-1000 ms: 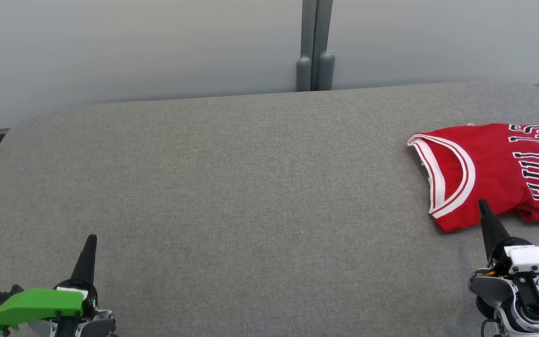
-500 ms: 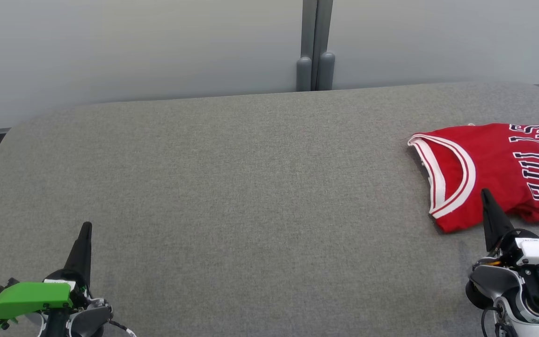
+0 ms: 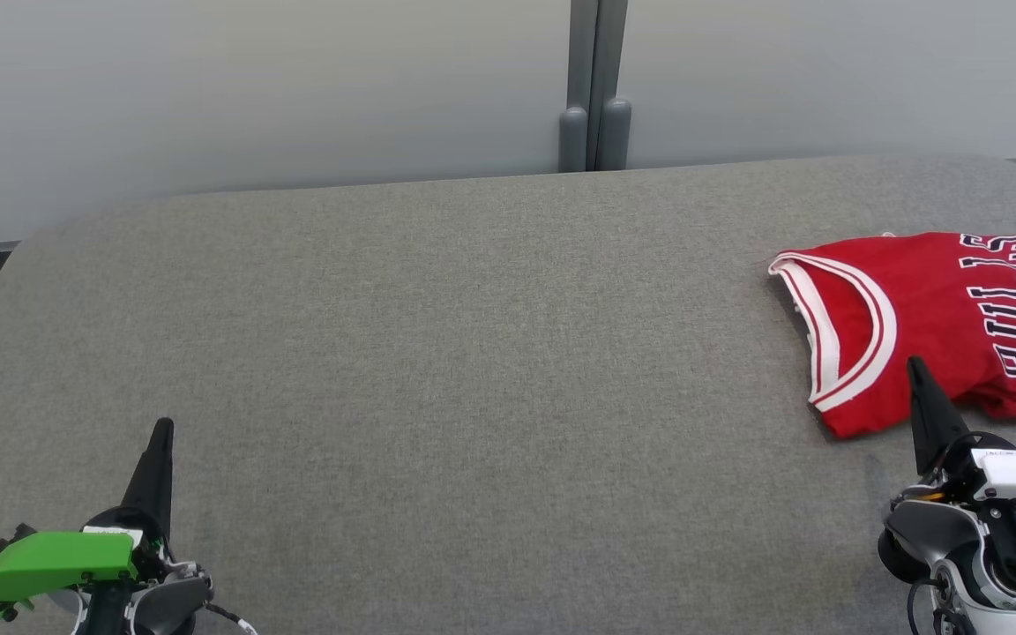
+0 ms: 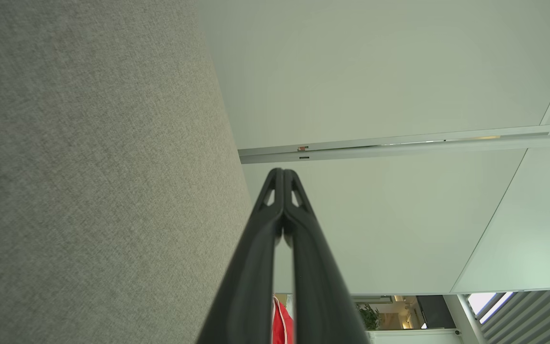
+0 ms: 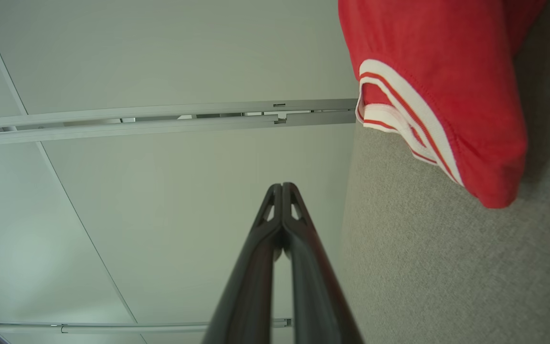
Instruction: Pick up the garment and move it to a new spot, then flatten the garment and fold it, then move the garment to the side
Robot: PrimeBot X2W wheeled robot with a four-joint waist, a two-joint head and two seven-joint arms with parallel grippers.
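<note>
**One jersey at the table's right, both grippers shut on nothing**

I count one garment: a red Bulls jersey, folded and lying flat at about 3 o'clock on the table. Its white-and-red trimmed neckline faces the table's middle, and the lettering runs off the right edge of my head view.

I count two grippers. The left gripper sits at 7 o'clock under its green cover, well apart from the jersey. On its wrist camera the two fingers are pressed together tip to tip, gripping nothing. The right gripper sits at 4 o'clock and is pinched tight and empty as well. From the head its tip overlaps the jersey's near edge. On the right wrist camera the jersey's trimmed corner lies at 1 o'clock, off to the side of the fingers rather than between them. I can't tell whether the tip touches cloth.

There is one table, covered in grey fabric with rounded corners. Behind it are two pale wall panels, joined at 12 o'clock by two grey posts side by side.
</note>
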